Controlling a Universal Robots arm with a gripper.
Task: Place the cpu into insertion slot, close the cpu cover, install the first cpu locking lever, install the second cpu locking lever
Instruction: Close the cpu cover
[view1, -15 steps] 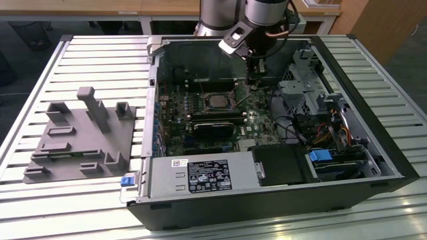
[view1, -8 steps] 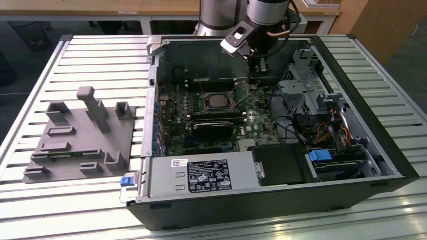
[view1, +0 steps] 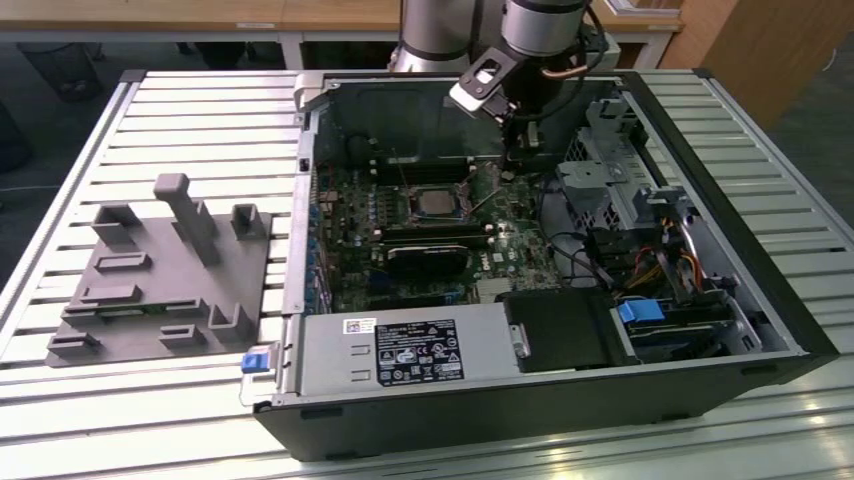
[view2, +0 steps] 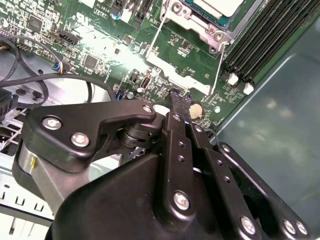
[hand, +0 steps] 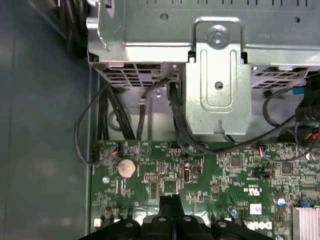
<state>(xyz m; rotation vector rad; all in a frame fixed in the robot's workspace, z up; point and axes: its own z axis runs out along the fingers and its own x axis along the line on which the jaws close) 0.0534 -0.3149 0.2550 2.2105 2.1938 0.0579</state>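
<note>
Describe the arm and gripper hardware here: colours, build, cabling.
The arm is built of silver-grey cylindrical segments. A pale boxy module sits at the wrist, and an orange-brown cable loops beside it. The gripper is matte black: flat linkage bars pinned with silver screws, tapering to two slim black fingers.

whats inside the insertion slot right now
The cpu, grey top up, sits in the insertion slot. Whatever lies beneath the chip is covered by it.
</note>
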